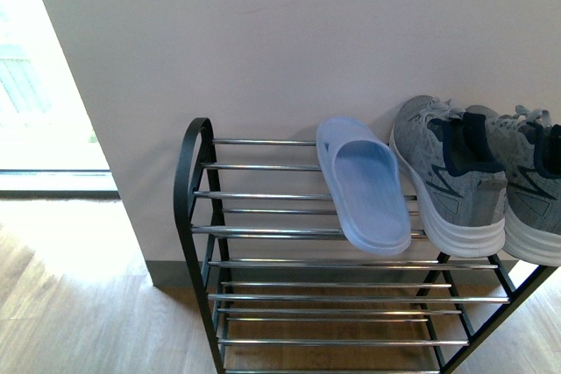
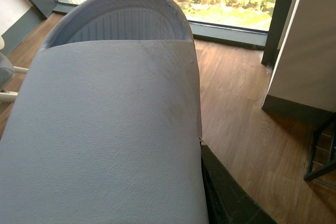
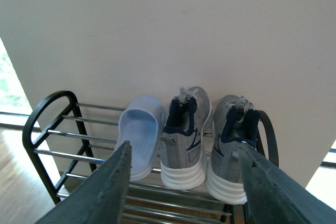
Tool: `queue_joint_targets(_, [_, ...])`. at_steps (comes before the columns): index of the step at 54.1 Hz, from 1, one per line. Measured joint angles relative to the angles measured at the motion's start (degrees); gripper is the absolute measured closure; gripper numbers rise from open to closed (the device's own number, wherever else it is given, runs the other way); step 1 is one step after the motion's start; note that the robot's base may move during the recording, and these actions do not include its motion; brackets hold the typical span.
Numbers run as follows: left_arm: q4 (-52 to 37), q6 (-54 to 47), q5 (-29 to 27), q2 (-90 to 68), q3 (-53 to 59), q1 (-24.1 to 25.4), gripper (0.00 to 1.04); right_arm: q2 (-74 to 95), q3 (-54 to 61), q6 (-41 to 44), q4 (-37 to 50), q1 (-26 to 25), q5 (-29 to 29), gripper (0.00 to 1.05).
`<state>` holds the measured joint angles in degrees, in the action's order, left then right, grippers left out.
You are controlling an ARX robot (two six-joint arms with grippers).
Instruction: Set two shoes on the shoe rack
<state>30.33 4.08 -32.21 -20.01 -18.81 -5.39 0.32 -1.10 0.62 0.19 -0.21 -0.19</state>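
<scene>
Now, right gripper (image 3: 184, 182): jaws spread wide, nothing between them, both dark fingers (image 3: 102, 192) framing the rack's top shelf from in front.
Left gripper: its camera is filled by a pale blue slide (image 2: 105, 129), strap side up and very close; a dark finger edge (image 2: 226, 192) shows beside the sole, so it looks clamped on that slide, though the jaws themselves are hidden.
Held slide's heading: open end points toward the window and the greenery outside.
Shoe rack (image 1: 197, 216): black frame, silver rods, set against a plain pale wall; top shelf carries three shoes, lower tiers show only rods.
Slide on the rack (image 1: 364, 186): lying on the top shelf, long axis running front to back and slightly skewed, one end hanging a little past the front rod.
Grey sneakers (image 1: 451, 172): pair side by side to the right of that slide, toes to the wall, heels and white soles toward the robot; the nearer one sits just beside the slide.
Free shelf: the left half of the top tier is bare rods, between the curved end frame and the slide.
Room: light wooden plank floor, dark skirting along the wall, bright floor-level window at left.
Also around: a white-legged object (image 2: 8, 82) at the edge of the left wrist view, too cropped to identify.
</scene>
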Motion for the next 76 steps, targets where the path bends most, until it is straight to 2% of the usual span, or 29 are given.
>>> queue_joint_targets(10, [0.0, 0.0, -0.35, 0.0, 0.0, 0.0, 1.02, 0.0, 0.0, -0.02, -0.04, 0.0, 0.0, 0.18])
queue_joint_targets(15, [0.0, 0.0, -0.33, 0.02, 0.0, 0.0, 1.02, -0.02, 0.0, -0.04, -0.07, 0.0, 0.0, 0.08])
queue_joint_targets(26, [-0.7, 0.85, 0.94, 0.42, 0.2, 0.2, 1.02, -0.09, 0.0, -0.07, -0.15, 0.11, 0.44, 0.09])
queue_joint_targets(29, [-4.55, 8.55, 5.97, 2.16, 1.36, 1.44, 1.02, -0.04, 0.0, -0.07, -0.15, 0.11, 0.37, 0.09])
queue_joint_targets(32, [-4.52, 16.09, 12.76, 3.19, 1.09, 2.91, 1.02, -0.04, 0.0, -0.07, -0.15, 0.13, 0.37, 0.09])
queue_joint_targets(35, [-2.03, 23.41, 21.03, 2.51, 0.31, 6.58, 1.02, -0.07, 0.0, -0.07, -0.15, 0.13, 0.35, 0.09])
queue_joint_targets(38, [0.44, 24.65, 29.31, 0.96, -0.66, 11.56, 1.02, -0.04, 0.0, -0.07, -0.15, 0.13, 0.35, 0.09])
queue_joint_targets(41, [2.27, 23.89, 34.91, -0.46, -1.73, 15.58, 1.02, -0.04, 0.0, -0.07, -0.15, 0.13, 0.33, 0.09])
queue_joint_targets(44, [3.63, 22.53, 36.81, -1.64, -2.58, 17.14, 1.02, -0.04, 0.0, -0.07, -0.15, 0.13, 0.35, 0.09])
queue_joint_targets(47, [2.21, 21.88, 37.16, -3.82, -2.91, 16.09, 1.02, -0.04, 0.0, -0.07, -0.15, 0.13, 0.35, 0.09])
queue_joint_targets(55, [-9.7, 18.4, 34.03, -21.99, -6.71, 4.68, 1.02, -0.04, 0.0, -0.07, -0.15, 0.13, 0.33, 0.09])
queue_joint_targets(61, [-15.32, 15.87, 34.71, -33.53, -10.54, -0.39, 1.02, -0.04, 0.0, -0.07, -0.15, 0.13, 0.33, 0.09])
queue_joint_targets(76, [-22.77, 10.51, 37.13, -57.44, -22.21, -2.67, 1.02, -0.04, 0.0, -0.07, -0.15, 0.13, 0.33, 0.09])
